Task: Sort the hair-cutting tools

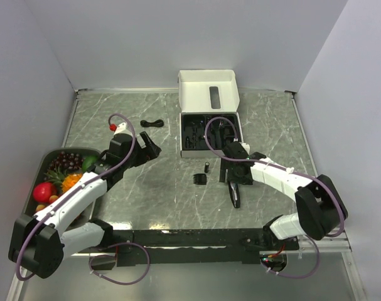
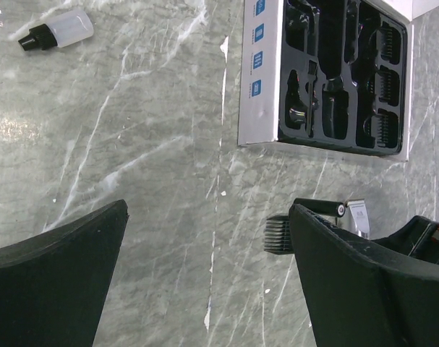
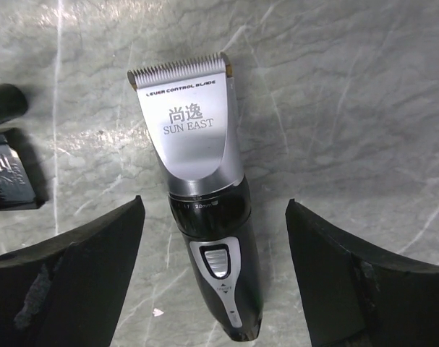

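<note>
The black-and-silver hair clipper [image 3: 205,195] lies flat on the marble table, blade pointing away; it also shows in the top view [image 1: 235,195]. My right gripper [image 3: 213,208] is open and straddles the clipper's black body without touching it; it is also in the top view [image 1: 234,177]. The black comb guard [image 1: 199,179] and the tiny black cylinder [image 1: 206,167] lie just left of it, and both show in the left wrist view, guard [image 2: 278,235] and cylinder [image 2: 319,207]. The coiled black cable [image 1: 151,122] lies at the back left. My left gripper [image 2: 208,211] is open and empty over bare table [image 1: 150,146].
The open white box [image 1: 209,94] with its black moulded tray [image 2: 342,72] stands at the back centre. A small clear bottle with a dark cap [image 2: 58,32] lies far left. A tray of colourful fruit [image 1: 58,175] sits at the table's left edge.
</note>
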You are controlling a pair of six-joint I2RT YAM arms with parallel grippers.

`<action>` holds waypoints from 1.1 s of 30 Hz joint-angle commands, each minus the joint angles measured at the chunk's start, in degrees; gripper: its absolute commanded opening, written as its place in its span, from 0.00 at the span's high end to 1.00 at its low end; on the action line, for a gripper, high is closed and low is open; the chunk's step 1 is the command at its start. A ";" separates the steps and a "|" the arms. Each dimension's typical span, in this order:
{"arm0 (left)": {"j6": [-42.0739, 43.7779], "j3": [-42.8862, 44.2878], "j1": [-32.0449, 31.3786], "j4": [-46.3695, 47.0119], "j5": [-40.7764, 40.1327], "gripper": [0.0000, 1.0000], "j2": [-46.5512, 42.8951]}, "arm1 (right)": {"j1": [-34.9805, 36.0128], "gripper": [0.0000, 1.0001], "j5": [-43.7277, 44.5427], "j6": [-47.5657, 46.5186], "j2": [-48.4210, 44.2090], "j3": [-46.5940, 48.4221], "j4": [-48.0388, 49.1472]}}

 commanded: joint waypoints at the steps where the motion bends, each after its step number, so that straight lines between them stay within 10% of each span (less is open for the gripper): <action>1: -0.75 1.21 -0.52 0.77 -1.63 0.01 0.18 | 0.24 0.19 -1.03 0.43 0.67 -1.12 2.89; 10: -0.75 1.56 -0.78 1.03 -1.64 0.01 1.68 | 0.33 0.45 -0.85 0.61 0.76 -1.82 2.19; 15: -0.75 1.56 -0.87 1.03 -1.72 0.01 1.85 | 0.50 1.00 1.61 1.40 0.23 -1.82 0.44; 33: -0.67 0.60 -2.01 0.86 -2.34 0.01 -0.87 | 3.06 1.00 7.32 -3.43 -7.95 18.12 -13.01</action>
